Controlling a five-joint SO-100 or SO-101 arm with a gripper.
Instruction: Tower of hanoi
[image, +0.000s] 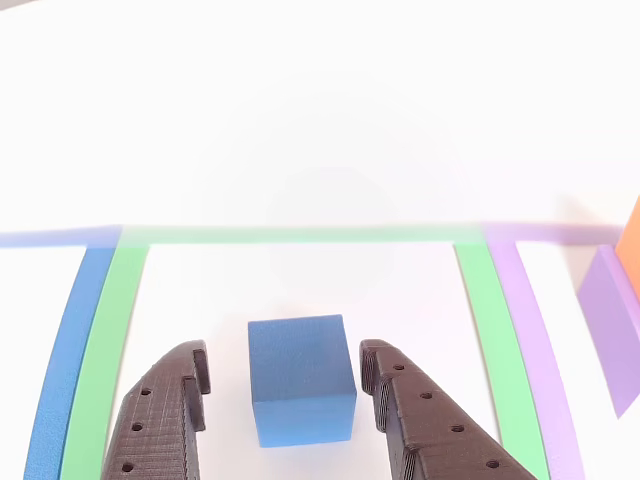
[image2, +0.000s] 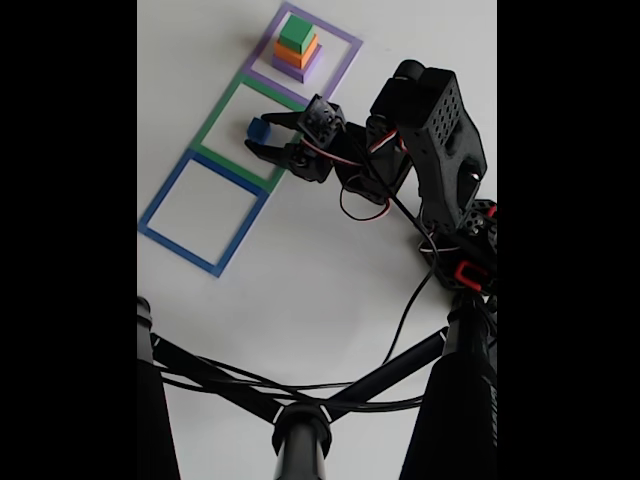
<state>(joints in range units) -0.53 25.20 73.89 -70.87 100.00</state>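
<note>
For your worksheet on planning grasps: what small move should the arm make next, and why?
Probably close the pincer. Its open fingers flank the small blue cube, with a gap either side. The cube sits on the table inside the green square outline.

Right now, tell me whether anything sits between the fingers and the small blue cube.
Nothing visible does. The small blue cube stands in the open gap of the gripper, with bare white table on either side.

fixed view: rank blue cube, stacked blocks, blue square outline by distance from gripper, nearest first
1. Blue cube: between the fingers of the gripper, inside the green outline.
2. Stacked blocks: in the purple outline, toward the top.
3. Blue square outline: lower left, roughly as far; too close to call.
</note>
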